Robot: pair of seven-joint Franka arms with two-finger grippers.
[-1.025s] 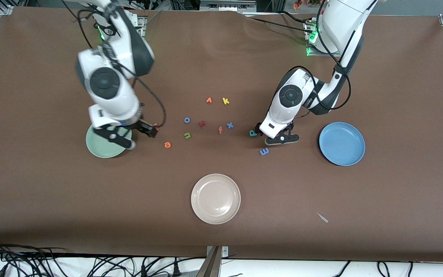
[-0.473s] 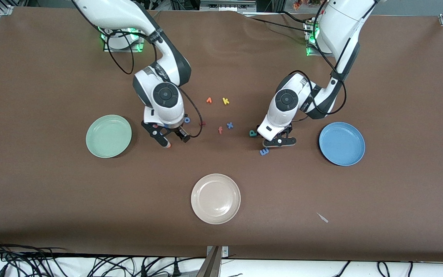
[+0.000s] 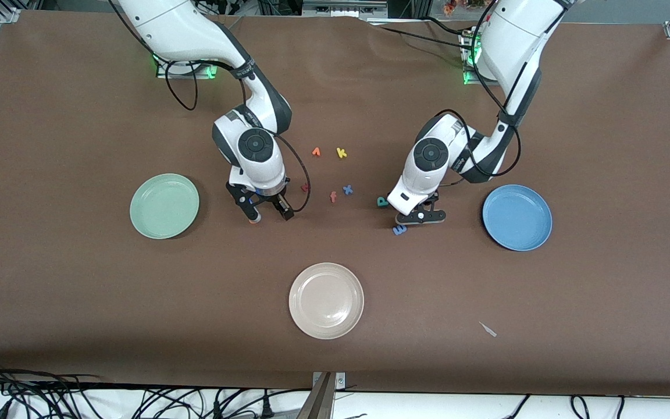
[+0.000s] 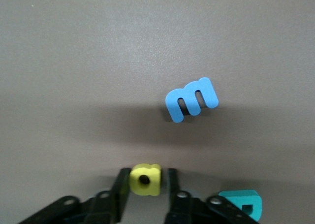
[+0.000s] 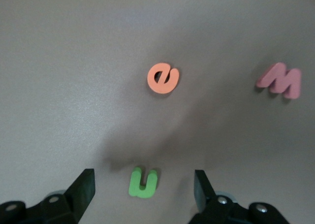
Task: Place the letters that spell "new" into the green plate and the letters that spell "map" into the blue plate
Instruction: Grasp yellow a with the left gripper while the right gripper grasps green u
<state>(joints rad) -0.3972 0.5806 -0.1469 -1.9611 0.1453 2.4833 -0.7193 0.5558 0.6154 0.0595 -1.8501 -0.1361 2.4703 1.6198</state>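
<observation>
Front view: two arms each working on a foam letter, all three plates empty

Mid-frame, the right gripper (image 3: 266, 212) sits low over the worktop (image 3: 79, 302) with its fingers (image 5: 84, 187) spread wide. The right wrist view shows them straddling the green n (image 5: 143, 182) without touching it. The orange e (image 5: 163, 78) lies just beside that gripper, and the pink w (image 5: 280, 80) is a little apart from it. The green plate (image 3: 164, 206) waits, bare, toward the right arm's end of the worktop.

The left gripper (image 3: 420, 216) is also mid-frame and low. The left wrist view shows its fingers (image 4: 122, 192) pinched on the yellow a (image 4: 144, 179). The blue m (image 4: 192, 99) and the teal p (image 4: 241, 204) lie close by on the worktop. The blue plate (image 3: 517, 217), also bare, is just toward the left arm's end.

Judging by this, each arm is on its first letter. The left arm's next move would be to lift the a and carry it over the blue plate. The right arm needs to close squarely on the small n before lifting, without nudging the e.
</observation>
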